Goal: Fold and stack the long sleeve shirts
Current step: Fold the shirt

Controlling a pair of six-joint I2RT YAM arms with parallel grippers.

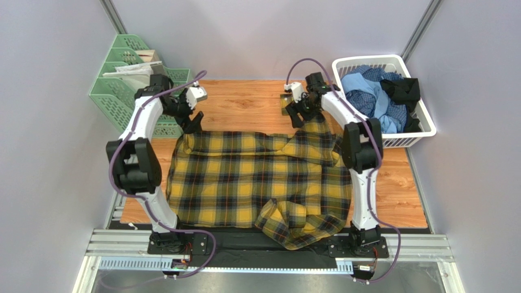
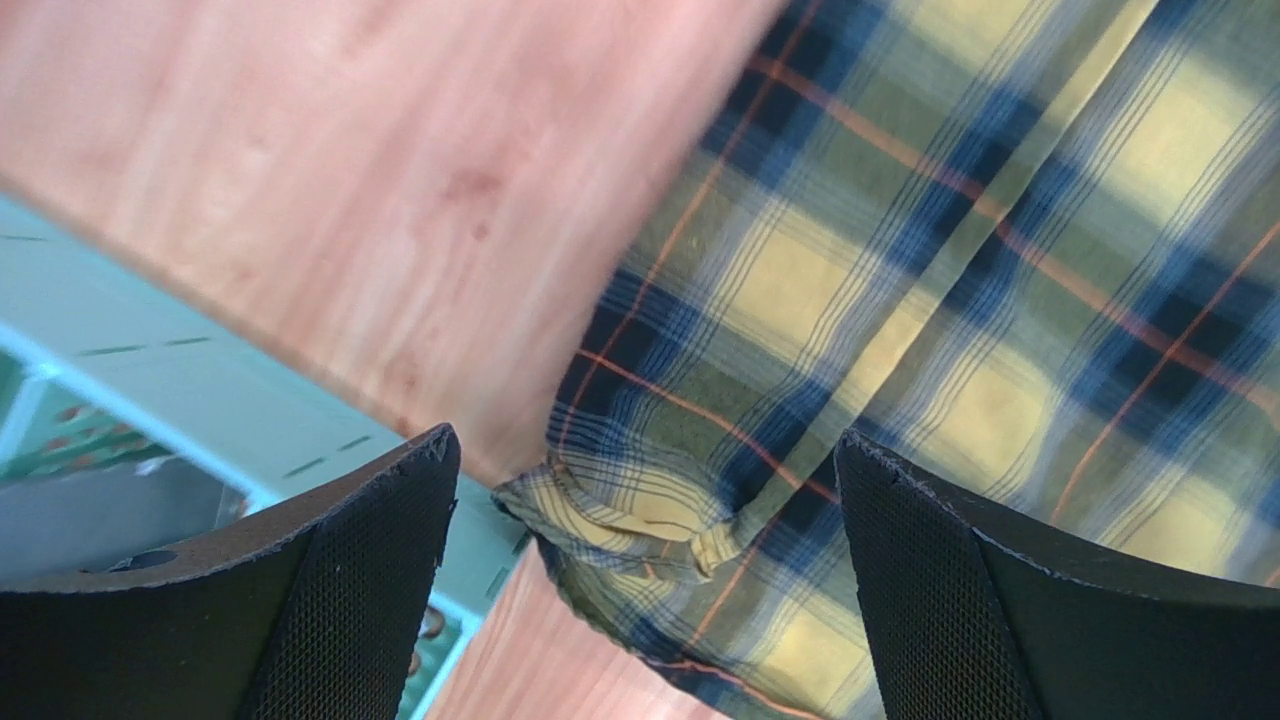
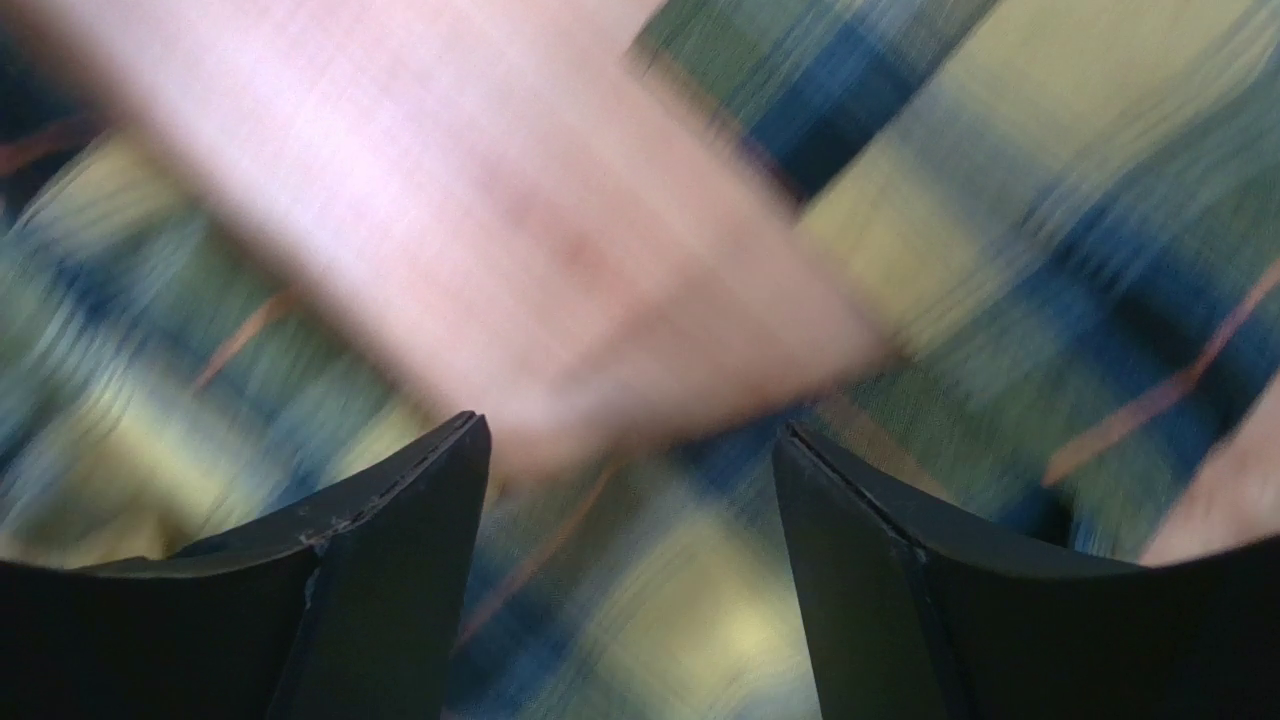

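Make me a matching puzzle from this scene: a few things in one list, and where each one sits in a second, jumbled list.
Things
1. mustard-yellow and black plaid flannel shirt
2. white plastic laundry basket
3. green plastic file rack
4. left gripper

Places
A. at the far left, papers in it
B. open, over the plaid shirt's far left corner
C. spread across the middle of the wooden table
D. at the far right, blue and black clothes inside

Pairs: 1-C, 2-D, 3-A, 4-B
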